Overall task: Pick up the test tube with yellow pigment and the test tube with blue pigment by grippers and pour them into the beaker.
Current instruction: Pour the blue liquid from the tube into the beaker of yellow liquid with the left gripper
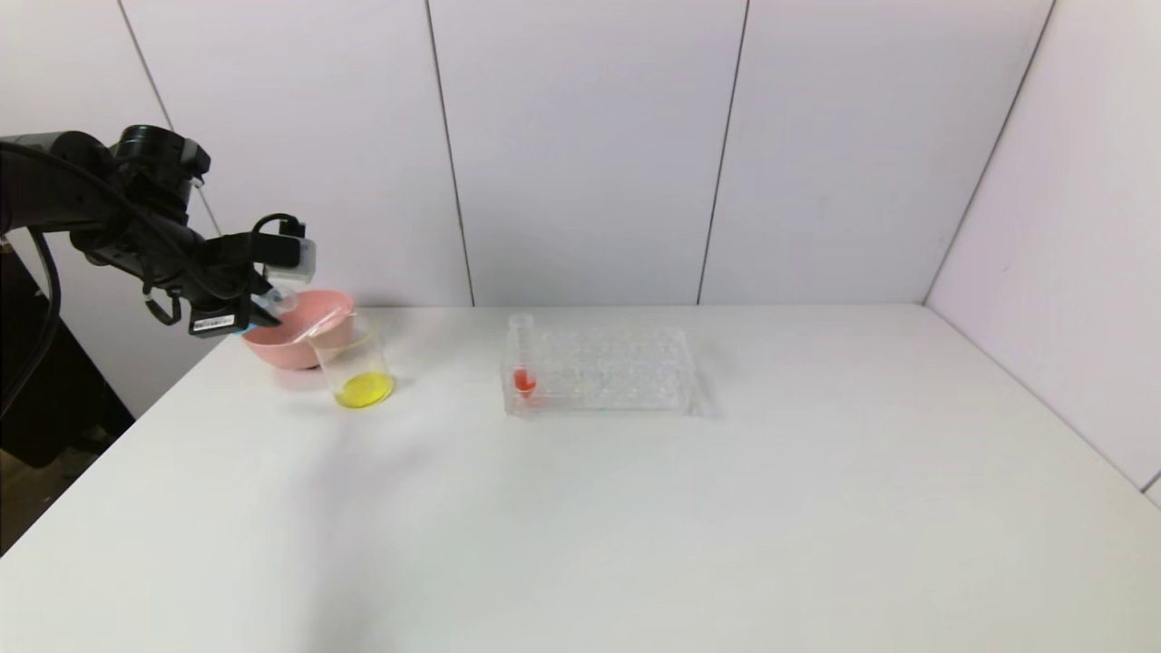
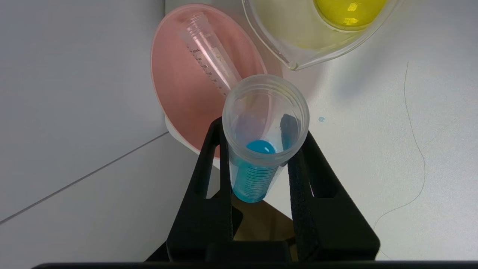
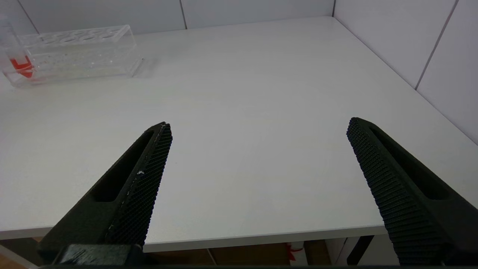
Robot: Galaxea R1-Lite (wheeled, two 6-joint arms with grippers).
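Head view: the near table [image 1: 580, 544] is seen as a matte white sheet, nothing standing on it. Farther back, at the far left, the left gripper [image 1: 268, 308] is held above the pink bowl [image 1: 272, 349] and just left of the beaker [image 1: 358, 367]. Its black fingers [image 2: 209, 175] are clamped tight on the blue tube [image 2: 261, 149], a slim clear plastic cylinder with a ribbed, graduated wall and an open round mouth; blue liquid is pooled at its bottom. The beaker, clear, wide and with a pouring lip, already holds a yellow pool. An empty clear tube [image 2: 209, 56] is lying slanted in the smooth, round bowl. The clear rack [image 1: 603, 372] stands mid-table, far side, with a red tube [image 1: 523, 363] at its left end.

The right gripper [image 3: 257, 149] is parked near the table's near right edge, its ridged fingers spread wide and empty.

Risks are judged as follows: the tube mouth is not yet over the beaker, so tilting now would likely send blue into the bowl or onto the table, where a small blue drop [image 2: 321, 119] is already seen. The smooth tube could slip in the grip, and the light beaker could be knocked by the fingers.
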